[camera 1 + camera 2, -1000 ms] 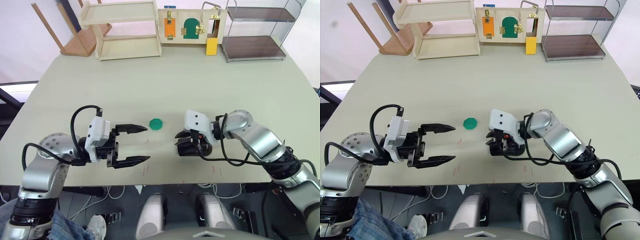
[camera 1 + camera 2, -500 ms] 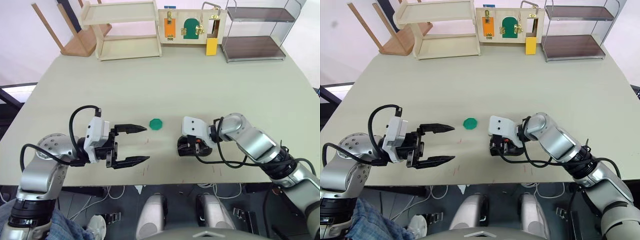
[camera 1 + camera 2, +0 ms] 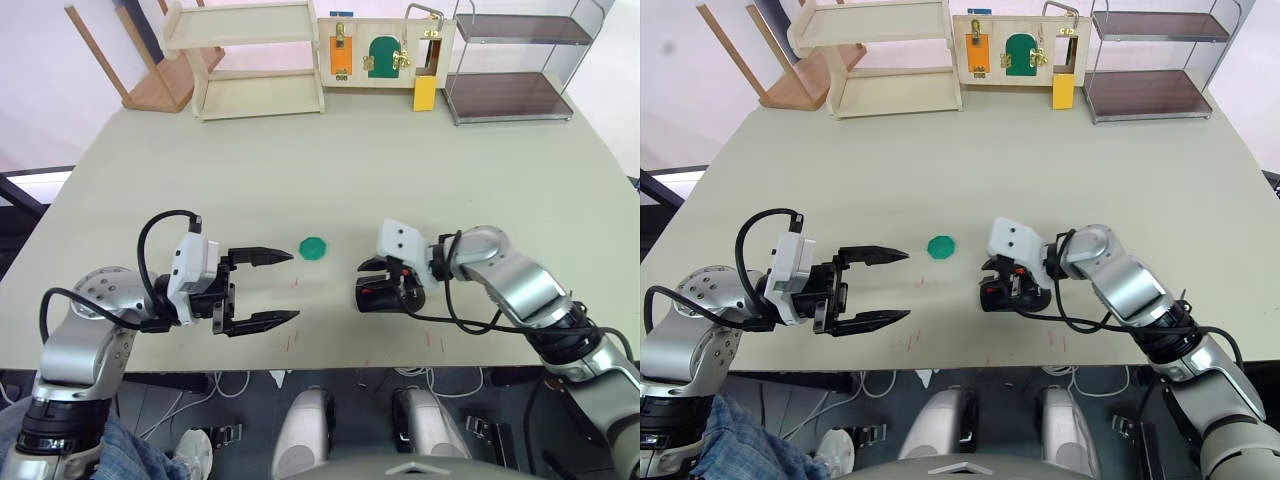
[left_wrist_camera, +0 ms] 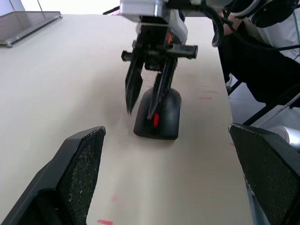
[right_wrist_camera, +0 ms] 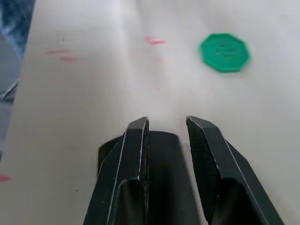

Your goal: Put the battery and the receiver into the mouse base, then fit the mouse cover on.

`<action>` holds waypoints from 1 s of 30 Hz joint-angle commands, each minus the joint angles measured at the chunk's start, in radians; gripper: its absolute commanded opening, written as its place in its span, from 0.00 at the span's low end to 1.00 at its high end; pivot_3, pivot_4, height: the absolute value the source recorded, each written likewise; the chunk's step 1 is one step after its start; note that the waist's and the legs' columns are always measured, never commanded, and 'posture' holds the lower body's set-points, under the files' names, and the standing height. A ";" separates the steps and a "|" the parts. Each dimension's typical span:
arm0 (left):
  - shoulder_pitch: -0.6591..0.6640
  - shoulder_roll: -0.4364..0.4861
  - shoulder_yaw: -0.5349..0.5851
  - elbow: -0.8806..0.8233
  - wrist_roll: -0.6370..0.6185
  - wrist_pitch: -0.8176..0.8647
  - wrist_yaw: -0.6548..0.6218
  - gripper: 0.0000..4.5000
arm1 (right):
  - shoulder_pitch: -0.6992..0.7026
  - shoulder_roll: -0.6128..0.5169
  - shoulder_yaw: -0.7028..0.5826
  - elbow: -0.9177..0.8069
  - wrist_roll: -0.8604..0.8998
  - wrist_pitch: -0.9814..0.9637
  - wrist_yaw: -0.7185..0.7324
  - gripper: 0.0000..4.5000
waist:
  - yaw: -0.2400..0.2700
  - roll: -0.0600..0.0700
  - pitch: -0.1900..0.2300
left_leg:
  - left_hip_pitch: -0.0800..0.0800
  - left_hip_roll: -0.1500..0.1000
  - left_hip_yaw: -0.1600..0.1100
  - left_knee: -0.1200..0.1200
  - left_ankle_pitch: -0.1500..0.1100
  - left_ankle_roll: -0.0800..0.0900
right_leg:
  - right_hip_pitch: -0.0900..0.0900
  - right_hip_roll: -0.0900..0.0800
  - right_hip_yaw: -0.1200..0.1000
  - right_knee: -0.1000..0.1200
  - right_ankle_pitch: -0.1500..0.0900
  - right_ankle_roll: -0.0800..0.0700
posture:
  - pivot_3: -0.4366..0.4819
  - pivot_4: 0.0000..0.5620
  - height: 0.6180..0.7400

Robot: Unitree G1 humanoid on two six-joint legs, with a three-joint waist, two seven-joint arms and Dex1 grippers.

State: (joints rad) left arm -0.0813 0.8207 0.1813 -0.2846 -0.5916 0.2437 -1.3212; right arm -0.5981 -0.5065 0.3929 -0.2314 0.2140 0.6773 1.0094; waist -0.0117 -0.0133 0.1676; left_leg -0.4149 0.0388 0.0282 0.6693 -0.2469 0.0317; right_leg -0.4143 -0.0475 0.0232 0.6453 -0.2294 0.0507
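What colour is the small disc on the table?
Green; the disc shows best in the right wrist view.

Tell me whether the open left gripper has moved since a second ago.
No. The left gripper sits at the same spot beside the green octagonal disc.

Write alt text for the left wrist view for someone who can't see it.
The right gripper hangs fingers-down and slightly parted over a black oval mouse with a red mark, lying on the beige table. The left gripper's two black textured fingers, wide apart, frame the foreground.
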 commanded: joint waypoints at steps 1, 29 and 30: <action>-0.008 -0.004 0.005 -0.023 -0.005 -0.022 0.010 1.00 | 0.033 0.018 -0.109 -0.032 0.076 -0.088 0.005 0.29 | 0.000 0.000 0.000 | 0.000 0.000 0.000 0.000 0.000 0.000 | 0.000 0.000 0.000 0.000 0.000 0.000 | 0.48 0.27 1.00; 0.006 -0.020 0.013 -0.025 -0.005 -0.038 0.043 1.00 | 0.416 0.077 -0.261 0.294 0.110 -0.666 0.138 0.29 | -0.001 0.000 0.000 | 0.001 0.000 0.000 0.000 0.000 0.000 | 0.001 0.001 0.001 0.001 0.000 0.000 | 0.48 0.27 1.00; 0.012 -0.022 0.015 -0.029 -0.005 -0.038 0.048 1.00 | 0.414 0.070 -0.248 0.315 0.080 -0.659 0.124 0.29 | -0.001 0.000 0.000 | 0.001 0.000 0.000 0.000 0.000 0.000 | 0.001 0.001 0.001 0.001 0.000 0.000 | 0.48 0.27 1.00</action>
State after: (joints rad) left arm -0.0788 0.8004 0.1779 -0.2846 -0.5898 0.2240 -1.2833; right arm -0.1810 -0.4213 0.1167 0.0508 0.3594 0.0097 1.1676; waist -0.0123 -0.0135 0.1677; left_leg -0.4134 0.0393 0.0283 0.6697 -0.2467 0.0316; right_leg -0.4136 -0.0462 0.0244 0.6466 -0.2295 0.0505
